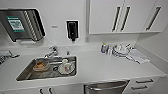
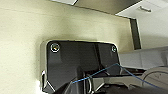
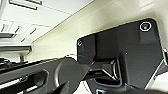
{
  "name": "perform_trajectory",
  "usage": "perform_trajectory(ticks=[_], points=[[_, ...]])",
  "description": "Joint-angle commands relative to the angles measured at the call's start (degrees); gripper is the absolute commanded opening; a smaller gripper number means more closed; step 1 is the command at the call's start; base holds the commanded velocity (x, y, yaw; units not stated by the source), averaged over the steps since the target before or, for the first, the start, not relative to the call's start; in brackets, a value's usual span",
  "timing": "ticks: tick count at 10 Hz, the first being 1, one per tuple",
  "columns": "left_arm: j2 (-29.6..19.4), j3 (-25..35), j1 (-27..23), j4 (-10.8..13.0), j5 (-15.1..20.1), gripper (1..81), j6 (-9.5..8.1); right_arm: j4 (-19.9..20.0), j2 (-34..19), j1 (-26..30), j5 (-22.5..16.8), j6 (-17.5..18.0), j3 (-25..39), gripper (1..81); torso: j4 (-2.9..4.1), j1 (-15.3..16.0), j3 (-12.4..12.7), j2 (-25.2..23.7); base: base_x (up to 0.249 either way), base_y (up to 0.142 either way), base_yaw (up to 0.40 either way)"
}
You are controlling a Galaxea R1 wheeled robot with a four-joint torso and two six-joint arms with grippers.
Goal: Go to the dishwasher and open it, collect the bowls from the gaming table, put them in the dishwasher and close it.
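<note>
The robot faces the counter [image 1: 100,67]; the sink [image 1: 47,68] sits at eight o'clock, and the dishwasher [image 1: 106,88] front, with its steel handle, shows at six o'clock. Opening it well likely means a square, level pull. Neither gripper's finger state can be told.

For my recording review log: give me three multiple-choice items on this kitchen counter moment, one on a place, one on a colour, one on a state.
1. Where is the stack of dishes?
A. on the counter right of the sink
B. inside the sink
C. on the floor

2. What colour are the wall cabinet doors?
A. green
B. white
C. red

3. What state is the sink in?
A. empty
B. covered by a board
C. holding crockery

Answers: 1 A, the stack stands on the countertop near the back wall; 2 B, white fronts with dark bar handles; 3 C, a cup and plate lie in the basin.
</note>
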Motion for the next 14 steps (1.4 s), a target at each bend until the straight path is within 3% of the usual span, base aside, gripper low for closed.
perform_trajectory(ticks=[1,2,4,6,9,12,13,14], points=[[-7.1,6.4,-3.6,0.6,2.4,81.1,0.26,-0.1,-5.7,5.1,-2.7,0.1,5.2,81.1,0.00,3.5,-5.0,-5.4,0.000,0.000,0.000],[-7.6,6.7,-4.1,0.6,2.5,81.1,0.26,0.0,-6.5,5.3,-1.1,0.2,5.5,81.1,0.00,4.8,-2.8,-7.5,0.000,0.000,0.000],[-10.0,8.6,-5.9,0.6,2.5,81.1,0.26,0.1,-8.1,5.7,1.5,0.7,6.2,81.1,0.00,7.0,-4.4,-10.8,0.000,0.000,0.000],[-14.0,12.4,-10.0,0.0,3.1,81.1,0.08,0.1,-8.6,7.2,1.7,1.8,6.6,81.1,0.00,9.3,-5.2,-14.4,0.000,0.000,0.000],[-18.2,16.7,-18.6,0.0,8.8,81.1,-1.23,0.2,-8.2,9.5,1.6,3.3,6.3,81.1,0.00,13.0,-5.3,-20.4,0.000,0.000,0.000],[-21.7,23.5,-23.2,0.8,11.3,81.1,-1.23,0.2,-8.5,12.0,1.2,6.0,5.9,81.1,0.00,17.1,-5.3,-26.8,0.000,0.000,0.000],[-22.3,24.8,-23.7,0.8,11.9,81.1,-1.23,0.2,-8.6,12.8,1.2,7.0,6.1,81.1,0.00,18.3,-9.7,-28.7,0.000,0.000,0.000],[-22.3,25.1,-23.7,0.8,11.9,81.1,-1.23,0.2,-9.0,14.0,1.2,8.5,6.4,81.1,0.00,19.4,-10.9,-30.8,0.000,0.000,0.000]])
